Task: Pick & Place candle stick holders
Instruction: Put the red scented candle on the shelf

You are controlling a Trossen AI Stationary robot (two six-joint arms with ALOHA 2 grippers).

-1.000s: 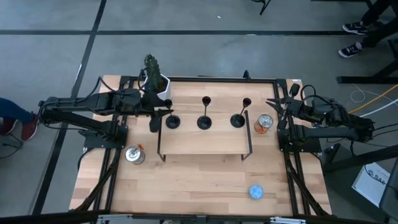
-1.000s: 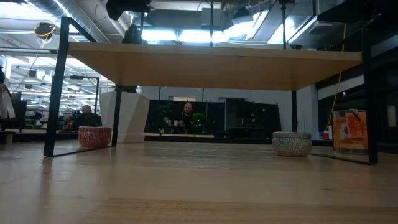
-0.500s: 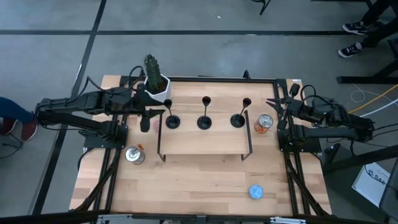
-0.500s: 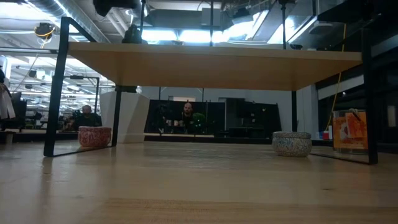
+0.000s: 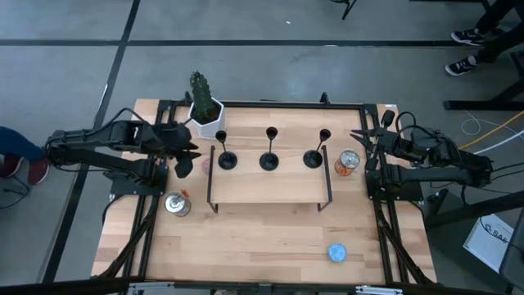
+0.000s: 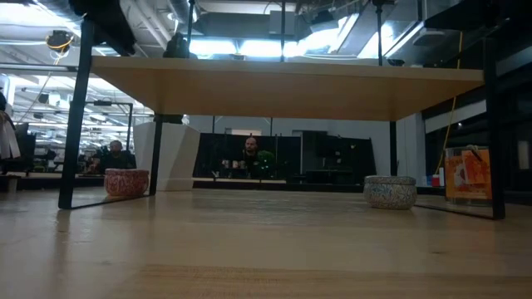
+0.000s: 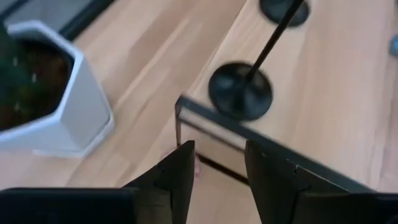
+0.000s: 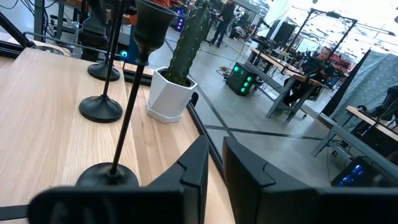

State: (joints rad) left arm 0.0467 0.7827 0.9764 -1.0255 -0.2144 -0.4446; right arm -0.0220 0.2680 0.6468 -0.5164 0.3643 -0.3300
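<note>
Three black candle stick holders (image 5: 268, 152) stand in a row on a raised wooden shelf (image 5: 270, 187) at the centre of the high view, all apparently placed. The left gripper (image 5: 183, 158), jaws parted and empty, hangs just left of the shelf, near the white cactus pot (image 5: 206, 113) (upper left). The right gripper (image 5: 360, 137) rests nearly closed and empty at the shelf's right end. On the desk (image 5: 246, 246), the placing step looks finished; lowering the left gripper toward the small pink holder left of the shelf seems next.
</note>
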